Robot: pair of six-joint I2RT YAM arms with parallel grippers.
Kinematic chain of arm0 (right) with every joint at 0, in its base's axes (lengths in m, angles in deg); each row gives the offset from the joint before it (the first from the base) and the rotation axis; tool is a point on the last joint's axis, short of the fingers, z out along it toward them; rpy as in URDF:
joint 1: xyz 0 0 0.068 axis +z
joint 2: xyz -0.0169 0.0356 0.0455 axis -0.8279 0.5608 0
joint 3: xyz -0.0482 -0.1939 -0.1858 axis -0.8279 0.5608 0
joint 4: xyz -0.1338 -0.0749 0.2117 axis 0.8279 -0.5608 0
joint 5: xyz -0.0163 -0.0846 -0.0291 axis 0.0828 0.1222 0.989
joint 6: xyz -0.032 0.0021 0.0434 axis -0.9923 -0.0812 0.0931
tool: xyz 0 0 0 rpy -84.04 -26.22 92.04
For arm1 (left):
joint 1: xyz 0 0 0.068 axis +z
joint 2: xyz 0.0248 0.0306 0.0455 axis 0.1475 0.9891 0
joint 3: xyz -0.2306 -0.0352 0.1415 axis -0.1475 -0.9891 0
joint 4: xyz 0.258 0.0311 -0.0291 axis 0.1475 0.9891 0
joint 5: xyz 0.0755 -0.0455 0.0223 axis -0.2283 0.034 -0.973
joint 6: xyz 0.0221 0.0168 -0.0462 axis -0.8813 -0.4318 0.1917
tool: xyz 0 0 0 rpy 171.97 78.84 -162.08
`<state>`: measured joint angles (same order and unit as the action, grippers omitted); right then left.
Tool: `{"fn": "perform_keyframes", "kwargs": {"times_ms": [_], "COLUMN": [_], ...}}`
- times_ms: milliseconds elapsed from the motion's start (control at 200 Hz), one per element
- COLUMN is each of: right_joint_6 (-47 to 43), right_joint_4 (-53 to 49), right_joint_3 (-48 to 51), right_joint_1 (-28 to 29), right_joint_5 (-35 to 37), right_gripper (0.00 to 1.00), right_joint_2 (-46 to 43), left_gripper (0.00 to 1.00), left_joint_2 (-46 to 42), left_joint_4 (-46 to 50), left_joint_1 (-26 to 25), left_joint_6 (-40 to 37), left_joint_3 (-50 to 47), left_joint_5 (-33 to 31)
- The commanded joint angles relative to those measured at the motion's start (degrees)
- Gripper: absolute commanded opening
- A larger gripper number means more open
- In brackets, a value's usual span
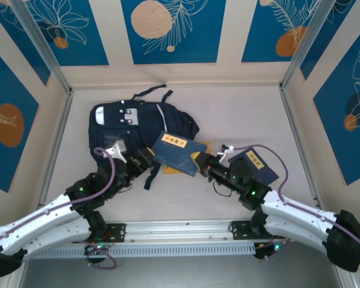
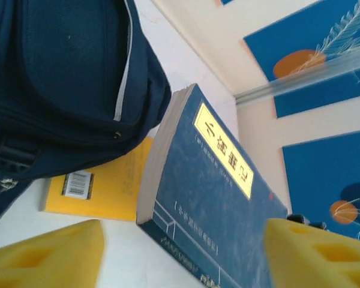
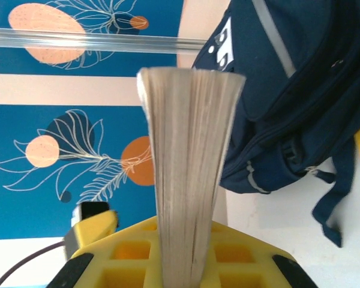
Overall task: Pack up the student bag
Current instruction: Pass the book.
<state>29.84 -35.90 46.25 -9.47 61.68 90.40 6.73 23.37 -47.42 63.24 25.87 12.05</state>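
The right gripper (image 3: 189, 240) is pinched on a blue book (image 1: 179, 153), its yellow fingers pressed against both covers so the page edges stand straight up between them in the right wrist view. The book is held off the counter (image 1: 240, 120) and tilted, with its yellow title label facing up. Its far end reaches across to the left gripper (image 2: 183, 246), whose fingers are spread wide. The book's near corner lies in the gap between those fingers, though I cannot tell whether either finger touches it. Just to the right of the right gripper, beside that arm's wrist, a second blue book (image 1: 255, 165) lies flat on the counter. Just beyond the left gripper a yellow book (image 2: 102, 186) lies flat with a barcode label showing, partly behind the held book and tucked against the edge of the bag. Farther out, beyond both grippers and nearer the left one, the student bag (image 1: 132, 126) lies flat on the counter, dark navy with white patches, its straps trailing toward the grippers. Behind it stand wall panels (image 1: 168, 30) painted blue with orange circles and white leaves.
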Motion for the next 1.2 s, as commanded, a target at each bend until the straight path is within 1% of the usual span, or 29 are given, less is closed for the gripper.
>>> {"fn": "perform_keyframes", "kwargs": {"times_ms": [0,85,170,250,305,345,450,545,615,700,835,905,1005,1080,1150,1195], "right_joint_6": [-3.86,-5.67,-7.04,-8.16,-8.78,-8.76,-7.91,-7.39,-7.48,-8.41,-10.0,-11.13,-12.54,-14.02,-14.99,-15.13], "right_joint_4": [-1.28,-1.79,-2.26,-3.2,-3.92,-4.38,-3.99,-2.77,-3.17,-4.93,-7.69,-9.03,-10.09,-11.48,-13.19,-13.93], "right_joint_3": [1.49,2.76,3.36,3.42,3.39,3.56,5.17,6.58,6.92,6.75,6.35,5.98,5.23,4.26,3.38,3.07], "right_joint_1": [-4.75,-9.13,-12.53,-14.5,-15.33,-15.71,-16.0,-16.0,-15.98,-15.96,-16.09,-16.21,-16.24,-16.22,-16.27,-16.27], "right_joint_5": [-12.55,-21.22,-28.99,-34.28,-37.09,-38.17,-38.48,-38.92,-39.44,-39.53,-37.53,-36.5,-36.01,-36.27,-36.32,-36.28], "right_gripper": [0.0,0.0,0.0,0.0,0.0,0.0,0.0,0.0,0.0,0.0,0.0,0.0,0.0,0.0,0.05,0.13], "right_joint_2": [-3.51,-5.91,-7.85,-9.66,-10.72,-11.5,-14.16,-16.06,-16.77,-17.3,-18.66,-19.31,-19.26,-19.09,-19.11,-19.08], "left_gripper": [0.84,0.9,0.92,0.93,0.93,0.92,0.89,0.88,0.84,0.76,0.54,0.47,0.36,0.25,0.13,0.06], "left_joint_2": [-2.37,-3.72,-1.6,1.0,2.34,3.36,5.18,6.08,6.4,6.99,7.45,7.75,7.89,8.06,7.91,7.52], "left_joint_4": [5.46,1.52,1.3,0.47,-3.57,-6.2,-12.38,-18.16,-20.87,-25.94,-31.34,-33.58,-33.88,-33.18,-32.7,-31.85], "left_joint_1": [0.56,2.5,5.89,9.82,12.42,14.07,15.54,15.52,15.63,15.57,15.59,15.6,15.58,15.62,15.56,15.54], "left_joint_6": [-17.72,-21.74,-22.74,-22.12,-20.28,-18.52,-15.29,-12.99,-11.69,-9.29,-6.28,-5.18,-5.07,-5.84,-6.8,-7.96], "left_joint_3": [2.14,-0.38,-0.04,0.04,-1.27,-2.09,-3.92,-5.05,-5.43,-6.71,-8.49,-9.21,-9.41,-9.5,-9.59,-9.42], "left_joint_5": [6.52,15.92,25.56,34.65,41.64,45.5,50.85,53.71,54.83,56.52,58.0,58.76,59.55,59.6,59.6,59.47]}}
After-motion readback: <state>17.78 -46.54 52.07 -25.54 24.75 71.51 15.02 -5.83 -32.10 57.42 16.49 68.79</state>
